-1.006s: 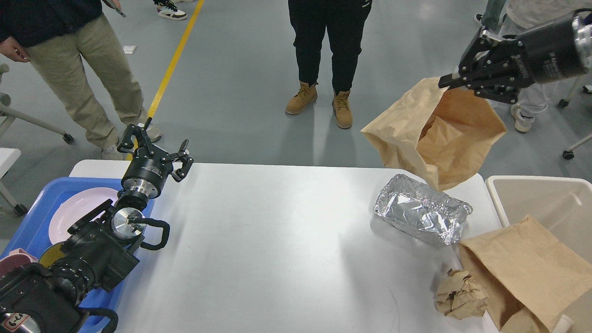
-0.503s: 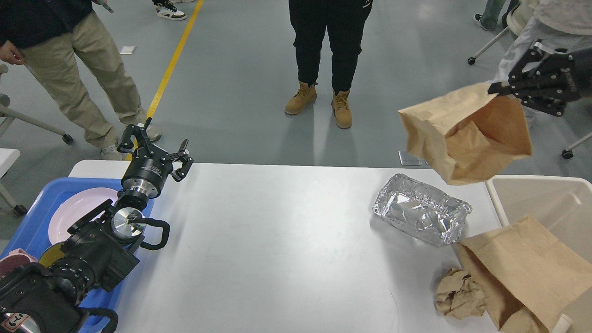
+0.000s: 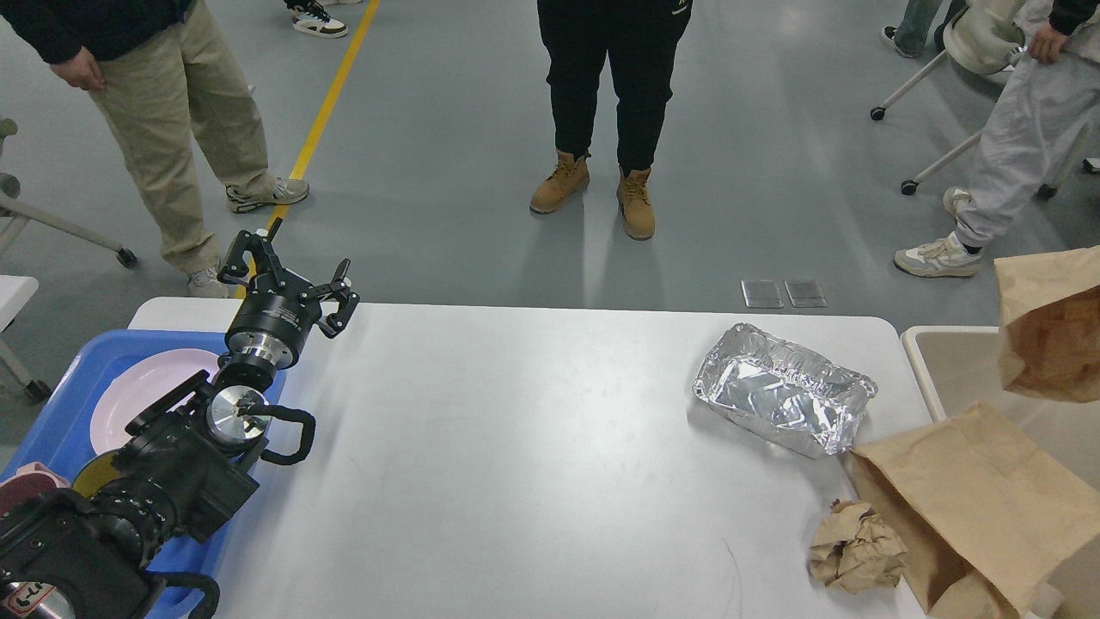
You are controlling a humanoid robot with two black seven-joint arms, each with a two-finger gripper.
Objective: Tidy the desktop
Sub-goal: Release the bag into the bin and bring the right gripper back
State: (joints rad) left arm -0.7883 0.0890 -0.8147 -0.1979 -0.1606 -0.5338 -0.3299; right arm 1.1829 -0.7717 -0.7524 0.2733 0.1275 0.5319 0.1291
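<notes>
While my left claw (image 3: 288, 275) stands with its fingers spread and empty above the worktop's (image 3: 516, 447) 10 o'clock corner, my right claw is out of view, so its state cannot be reported. The white worktop fills the lower middle of the view. At 9 o'clock a blue tray (image 3: 64, 404) sits at its left edge, holding a pale pink plate (image 3: 146, 387); my left arm crosses over both. At 3 o'clock a crinkled foil tray (image 3: 782, 400) rests on the worktop, open side up. Near 4 o'clock a crumpled brown paper ball (image 3: 855, 546) lies on the surface, touching or just beside a flattened brown paper bag (image 3: 980, 499) that overhangs the right edge and leans over the beige bin (image 3: 954, 370) just beside the worktop. A second brown paper bag (image 3: 1048, 322) hangs in the air above the bin at the frame's right edge; what holds it cannot be seen. Beyond the worktop, at 12 o'clock, a person in tan boots (image 3: 593, 185) stands on the grey floor.
</notes>
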